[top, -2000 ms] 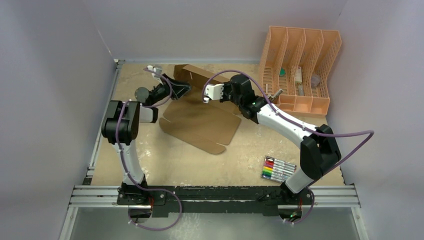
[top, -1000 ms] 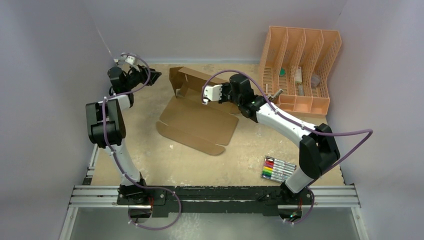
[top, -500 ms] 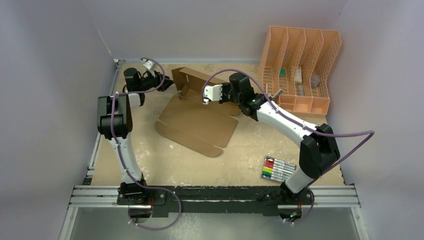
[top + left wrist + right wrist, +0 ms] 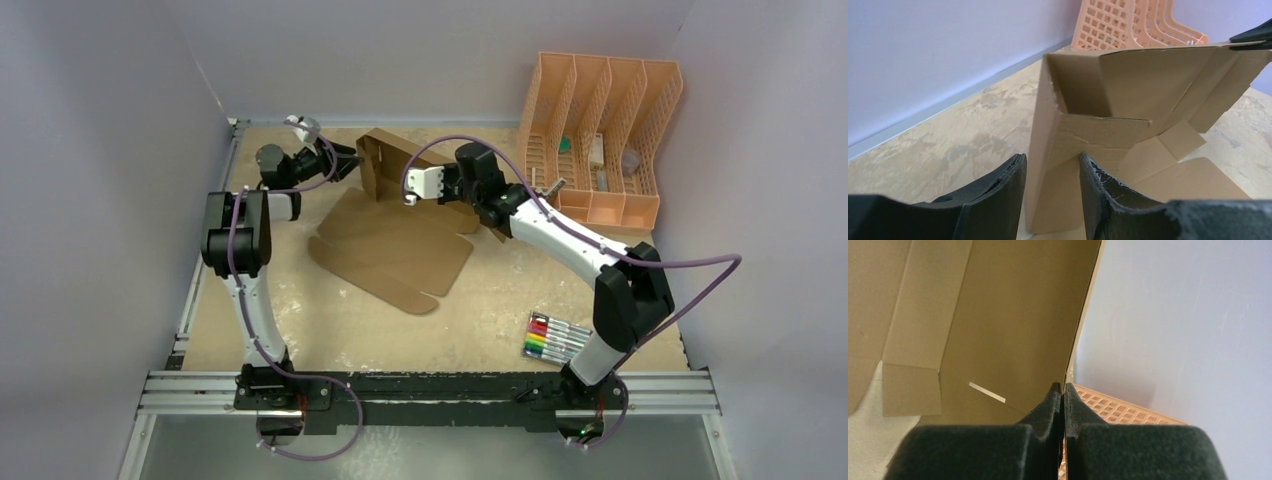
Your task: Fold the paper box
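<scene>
Left pincer (image 4: 1049, 165) has swung back to the paper box (image 4: 390, 250) toward twelve o'clock; only its wrist view shows it half open astride an upright flap. Right pincer (image 4: 1063, 387) is clamped on the raised wall's edge. One box, one peach organizer (image 4: 600, 110), one marker pack (image 4: 555, 338); scuffed tan desk (image 4: 300, 310), lilac walls (image 4: 400, 60).

You have the box (image 4: 390, 250) half raised: its broad panel lies flat on the tabletop (image 4: 300, 330), and its far part stands up near the back wall. Your left claw (image 4: 347, 160) is at the left end of that raised part, and your right claw (image 4: 415, 188) meets it from the right. You can't tell from here whether either one grips. A peach organizer (image 4: 600, 100) stands back right. Markers (image 4: 555, 337) lie near your right arm's base.
</scene>
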